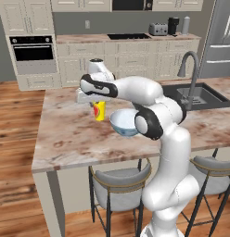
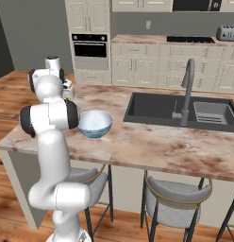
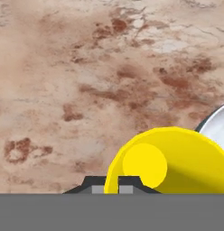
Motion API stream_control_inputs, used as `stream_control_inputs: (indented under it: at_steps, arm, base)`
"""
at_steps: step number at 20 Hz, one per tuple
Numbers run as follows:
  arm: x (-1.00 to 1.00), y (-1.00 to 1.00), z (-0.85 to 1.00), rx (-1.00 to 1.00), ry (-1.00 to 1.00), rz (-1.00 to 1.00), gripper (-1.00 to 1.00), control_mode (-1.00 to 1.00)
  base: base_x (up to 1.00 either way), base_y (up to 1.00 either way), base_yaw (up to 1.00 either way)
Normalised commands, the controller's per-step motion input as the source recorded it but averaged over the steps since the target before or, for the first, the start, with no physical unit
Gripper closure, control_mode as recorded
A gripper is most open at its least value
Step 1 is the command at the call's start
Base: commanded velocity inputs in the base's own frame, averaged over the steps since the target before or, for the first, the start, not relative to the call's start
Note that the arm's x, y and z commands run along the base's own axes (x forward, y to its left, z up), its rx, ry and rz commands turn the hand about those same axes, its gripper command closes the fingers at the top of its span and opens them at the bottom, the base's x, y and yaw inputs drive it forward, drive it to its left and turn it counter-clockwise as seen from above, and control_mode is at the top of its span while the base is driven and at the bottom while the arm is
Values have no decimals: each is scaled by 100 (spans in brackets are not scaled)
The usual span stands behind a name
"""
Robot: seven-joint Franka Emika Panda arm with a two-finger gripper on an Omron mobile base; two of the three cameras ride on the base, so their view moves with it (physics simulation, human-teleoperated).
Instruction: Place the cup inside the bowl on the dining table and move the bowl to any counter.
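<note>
Yellow cup (image 1: 99, 110): we see it hanging under the gripper (image 1: 99, 102), lifted off the desk (image 1: 70, 139), just left of the bowl (image 1: 123, 121) in the left base view. In the hand view the cup (image 3: 168, 162) sits right at the fingertips (image 3: 127, 182), its open top facing the camera.
Gripper state: pressed nearly together, pinching the cup by its rim wall, as we judge it. A thin wall would explain so narrow a gap.
Why held this way: a rim pinch from above leaves the cup upright and free underneath, so we judge it can be lowered straight into the bowl.
Bowl: on the desk near its front edge, white inside, nothing in it. In the right base view the bowl (image 2: 94, 124) sits left of the sink (image 2: 180, 113). Its rim (image 3: 215, 126) shows at the right edge of the hand view, beside the cup.
Step in hand: carrying the cup over to the bowl; not yet above it, we judge.
Left to do: drop the cup in, then move the bowl to a counter (image 1: 126, 39) by the far wall.
Risk: we think a slim rim pinch could let the cup swing or slip.
</note>
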Motion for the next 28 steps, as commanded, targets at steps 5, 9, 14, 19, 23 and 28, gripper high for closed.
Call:
stream_control_inputs:
  at_steps: [5, 9, 14, 19, 23, 28]
  arm:
    - [-43, -45, 37, -2, 0, 1, 100, -100]
    - [-31, -45, 29, 0, 0, 0, 100, -100]
    - [-7, -56, 13, 0, 0, 0, 100, -100]
    - [0, -57, 0, 0, 0, 2, 100, -100]
    - [6, -48, 0, 0, 0, 7, 100, -100]
    - [12, -29, 0, 0, 0, 8, 100, -100]
  base:
    - [0, 0, 0]
    - [0, 0, 0]
    - [0, 0, 0]
    - [0, 0, 0]
    - [0, 0, 0]
    - [0, 0, 0]
